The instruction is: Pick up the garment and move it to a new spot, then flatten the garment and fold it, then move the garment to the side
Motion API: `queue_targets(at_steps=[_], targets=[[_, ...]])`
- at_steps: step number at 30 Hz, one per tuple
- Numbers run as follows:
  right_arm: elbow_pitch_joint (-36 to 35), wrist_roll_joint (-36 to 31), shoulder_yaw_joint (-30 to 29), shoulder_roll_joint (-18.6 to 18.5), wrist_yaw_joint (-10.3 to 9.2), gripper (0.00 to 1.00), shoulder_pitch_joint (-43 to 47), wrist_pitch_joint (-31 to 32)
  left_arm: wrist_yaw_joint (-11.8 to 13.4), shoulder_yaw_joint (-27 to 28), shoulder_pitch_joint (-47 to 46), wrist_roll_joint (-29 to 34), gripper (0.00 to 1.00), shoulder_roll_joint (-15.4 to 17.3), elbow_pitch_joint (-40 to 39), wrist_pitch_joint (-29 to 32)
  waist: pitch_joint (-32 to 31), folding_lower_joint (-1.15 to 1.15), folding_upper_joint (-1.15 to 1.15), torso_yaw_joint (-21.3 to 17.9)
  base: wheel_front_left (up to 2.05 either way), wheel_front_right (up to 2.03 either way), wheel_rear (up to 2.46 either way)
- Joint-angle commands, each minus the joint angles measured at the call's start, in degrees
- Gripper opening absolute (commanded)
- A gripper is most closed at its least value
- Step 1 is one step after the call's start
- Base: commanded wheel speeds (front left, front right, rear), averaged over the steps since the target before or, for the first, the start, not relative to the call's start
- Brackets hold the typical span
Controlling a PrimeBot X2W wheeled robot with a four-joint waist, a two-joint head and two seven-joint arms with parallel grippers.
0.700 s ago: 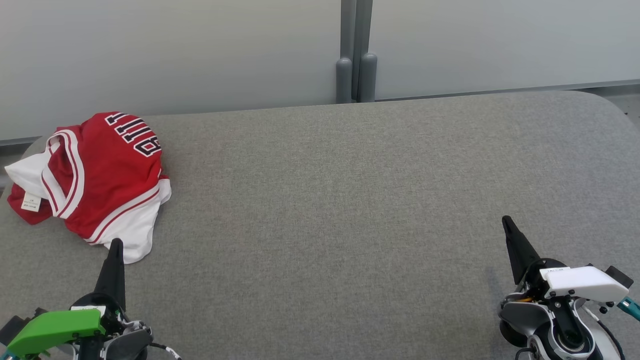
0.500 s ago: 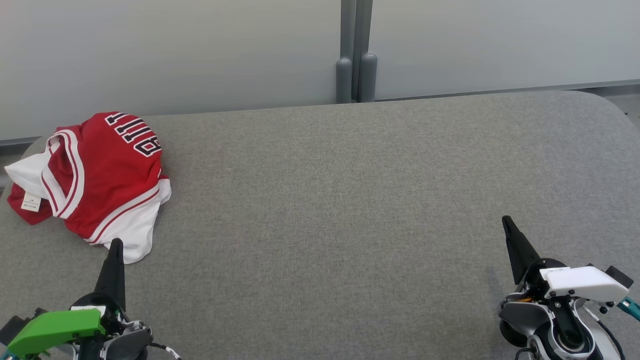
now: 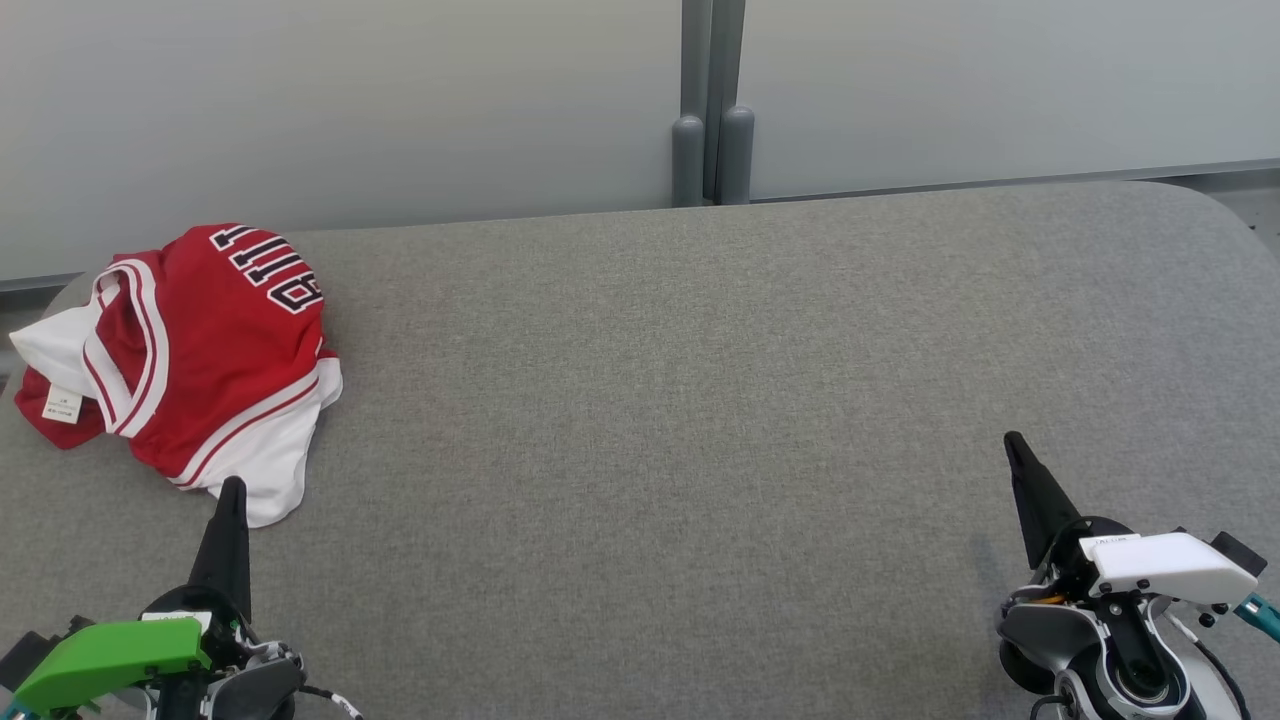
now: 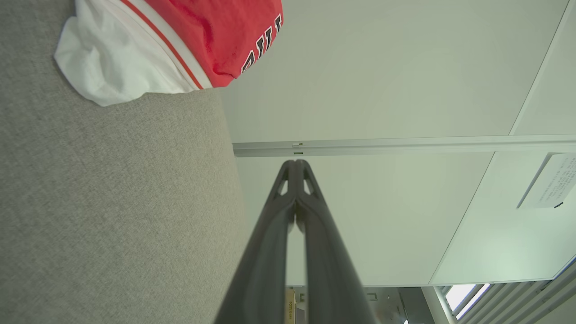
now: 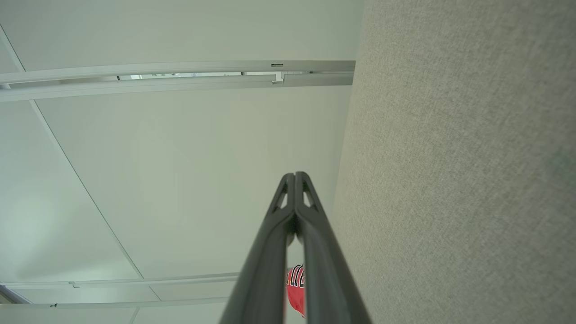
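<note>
The left gripper (image 3: 231, 487) has long dark pointed fingers (image 4: 270, 252) and a bright green cover (image 3: 105, 660). The right gripper (image 3: 1013, 441) has a white cover (image 3: 1165, 565), small dark screws (image 3: 1206, 620) and a teal cable (image 3: 1260, 612).

Big gray fabric-covered table (image 3: 700, 400) with rounded corners, pale wall panels (image 3: 350, 100) right behind it, twin gray posts (image 3: 712, 150) at the seam, small paper notice (image 4: 546, 182) on one panel.

The left pincer (image 3: 232, 487) is held at the lower left, fingers pressed together and pointed forward, ahead of a green wrist cover (image 3: 105, 660). The right pincer (image 3: 1012, 441) is held at the lower right, fingers likewise pressed together, tilted slightly leftward, ahead of a white wrist cover (image 3: 1165, 565).
</note>
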Motion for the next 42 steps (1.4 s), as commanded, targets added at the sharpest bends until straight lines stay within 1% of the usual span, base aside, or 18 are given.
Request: queue_targets(at_steps=[1,42], targets=[[0.04,-0.08,0.02,-0.17,0.08,0.00,-0.36,0.01,-0.05,0.04,-1.03,0.47,0.00,0.18,0.12,0.02,0.00,0.00,0.59,0.00,0.00,0.00,0.00],[0.04,-0.08,0.02,-0.18,0.08,0.00,-0.36,0.01,-0.05,0.04,-1.03,0.47,0.00,0.18,0.12,0.02,0.00,0.00,0.59,0.00,0.00,0.00,0.00]])
